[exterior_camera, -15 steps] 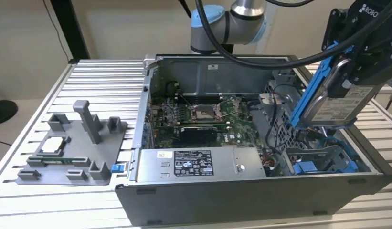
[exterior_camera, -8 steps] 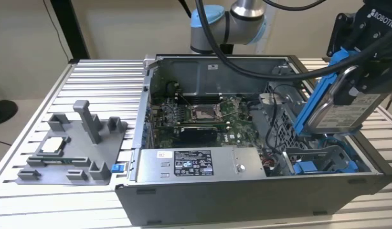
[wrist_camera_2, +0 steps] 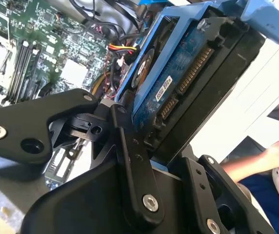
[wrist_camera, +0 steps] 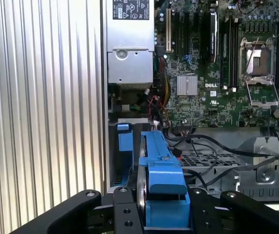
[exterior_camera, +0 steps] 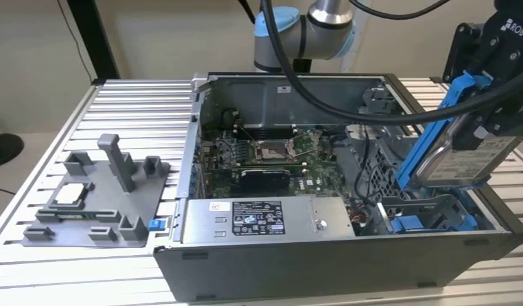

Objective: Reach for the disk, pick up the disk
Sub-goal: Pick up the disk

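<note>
- Ribbed metal counter (exterior_camera: pixel 116 102) carrying open computer case (exterior_camera: pixel 329 268), frame centre.
- Claw (exterior_camera: pixel 487 137), upper right, clamped on disk (exterior_camera: pixel 461 159), lifted clear.
- Probably stiff, weighty, shock-sensitive; best gripped across blue rails (wrist_camera_2: pixel 144 63).

The arm (exterior_camera: pixel 306 29) was of silver-grey tube with pale blue joint caps; black cables ran along it; the gripper (wrist_camera_2: pixel 144 141) was matt black, built of flat linkage bars fastened with silver screws and pivot pins, seen in both wrist views; white lettering marked its housing.
</note>
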`<state>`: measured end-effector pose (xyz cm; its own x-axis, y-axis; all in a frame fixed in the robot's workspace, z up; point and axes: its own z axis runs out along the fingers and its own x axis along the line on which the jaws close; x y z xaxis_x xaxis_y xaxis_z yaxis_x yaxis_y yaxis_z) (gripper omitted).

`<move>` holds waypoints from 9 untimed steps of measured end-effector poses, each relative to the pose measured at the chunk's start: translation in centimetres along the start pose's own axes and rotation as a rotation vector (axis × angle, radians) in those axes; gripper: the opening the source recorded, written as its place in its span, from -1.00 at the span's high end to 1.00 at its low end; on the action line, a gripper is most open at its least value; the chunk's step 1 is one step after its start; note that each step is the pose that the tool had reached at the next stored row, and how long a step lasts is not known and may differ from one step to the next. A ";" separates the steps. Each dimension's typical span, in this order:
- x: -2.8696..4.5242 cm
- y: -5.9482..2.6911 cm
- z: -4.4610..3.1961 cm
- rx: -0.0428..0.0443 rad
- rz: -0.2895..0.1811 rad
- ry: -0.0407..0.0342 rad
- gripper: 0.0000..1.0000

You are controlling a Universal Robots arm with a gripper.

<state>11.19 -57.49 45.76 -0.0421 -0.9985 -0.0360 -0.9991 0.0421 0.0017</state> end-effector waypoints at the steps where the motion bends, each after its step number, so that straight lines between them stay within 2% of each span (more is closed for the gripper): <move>1: 0.05 0.00 0.01 0.0000 0.000 -0.0001 1.00; 9: 0.07 0.04 0.00 -0.0004 -0.010 -0.0001 1.00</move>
<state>11.14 -57.55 45.76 -0.0323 -0.9988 -0.0361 -0.9995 0.0322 0.0018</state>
